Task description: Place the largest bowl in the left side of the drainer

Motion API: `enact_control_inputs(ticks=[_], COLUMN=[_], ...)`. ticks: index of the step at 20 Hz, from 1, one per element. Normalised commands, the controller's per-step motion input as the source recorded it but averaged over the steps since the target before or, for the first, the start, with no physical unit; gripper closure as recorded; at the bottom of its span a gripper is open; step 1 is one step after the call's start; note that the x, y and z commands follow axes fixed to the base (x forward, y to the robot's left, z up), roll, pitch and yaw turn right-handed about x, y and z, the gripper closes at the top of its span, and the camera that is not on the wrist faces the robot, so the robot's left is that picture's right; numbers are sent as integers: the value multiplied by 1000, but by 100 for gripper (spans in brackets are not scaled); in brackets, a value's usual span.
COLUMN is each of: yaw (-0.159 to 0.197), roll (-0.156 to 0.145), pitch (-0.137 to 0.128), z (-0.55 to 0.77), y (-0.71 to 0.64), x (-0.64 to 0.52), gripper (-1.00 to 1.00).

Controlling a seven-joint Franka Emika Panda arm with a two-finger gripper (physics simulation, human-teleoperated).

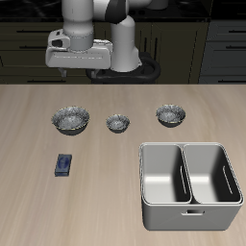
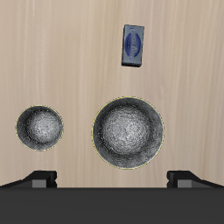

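The largest bowl (image 1: 71,119) is a shiny grey-silver round bowl with a speckled inside. It stands on the wooden table toward the back. In the wrist view the bowl (image 2: 128,132) lies right below the hand. My gripper (image 1: 75,70) hangs well above this bowl, open and empty. Its fingertips (image 2: 41,178) are spread wide apart in the wrist view. The drainer (image 1: 187,213) is a grey metal tub with two deep compartments, both bare. It stands near the table's front edge, far from the bowl.
The tiny bowl (image 1: 117,123) (image 2: 39,127) sits beside the largest bowl, and the mid-sized bowl (image 1: 170,115) stands beyond it in the same row. A small blue flat object (image 1: 63,164) (image 2: 132,45) lies in front of the largest bowl.
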Motion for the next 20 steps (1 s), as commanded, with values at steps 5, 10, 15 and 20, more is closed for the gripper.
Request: enact_control_inputs(ticks=[5, 10, 15, 20], yaw=[-5, 19, 15, 9], roll=[-1, -11, -10, -10], pitch=[14, 32, 32, 40], z=[-241, -325, -338, -346], y=[-44, -21, 25, 6], x=[27, 67, 71, 59], gripper=[-100, -100, -100, -100])
